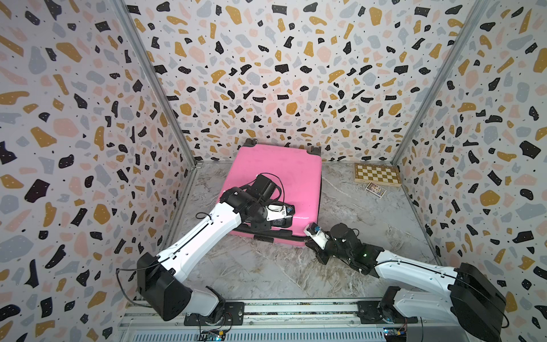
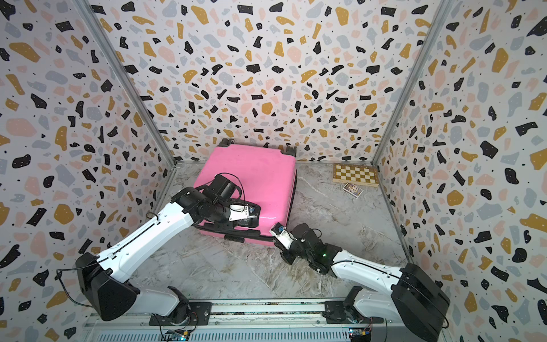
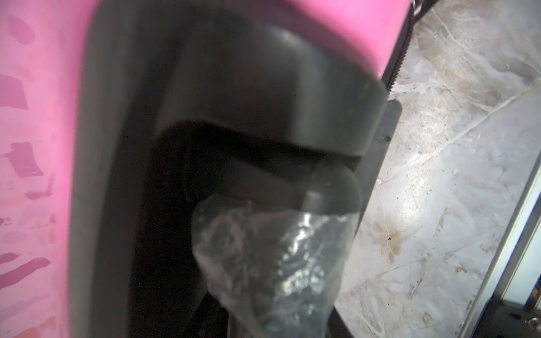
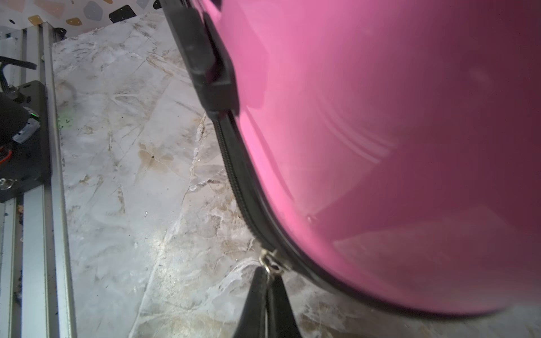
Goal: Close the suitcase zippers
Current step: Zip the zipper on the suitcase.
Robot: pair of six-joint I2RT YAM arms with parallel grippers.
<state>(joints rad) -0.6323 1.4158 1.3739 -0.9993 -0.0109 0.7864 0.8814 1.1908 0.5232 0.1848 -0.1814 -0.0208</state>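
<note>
While the right claw [image 4: 268,281] is pressed together on the small metal zipper pull [image 4: 270,260], we are in the middle of the zipping step itself. The pink suitcase [image 1: 275,177] lies flat on the tabletop [image 1: 355,251] with its two halves folded together. It is close to the far left corner, and its handle [image 3: 263,87] faces the near edge. The chessboard [image 1: 377,174] sits well apart in the far right corner. The pull sits on the black zipper band [image 4: 234,164] at the suitcase's near right corner, just where the seam starts to curve.

The left claw [image 1: 284,217] is at the handle. One wrapped finger [image 3: 263,263] is tucked under the handle bar, but its partner is hidden, so we cannot tell whether it clamps the handle or only hooks it. We judge that it is there to brace the case.

Next, as we see it, the right claw has to draw the pull along the band, following the bend of the corner in line with the teeth so that the slider does not jam. We cannot tell which stretch of seam is open. The left arm needs to hold firm, since the glossy shell could slide.
</note>
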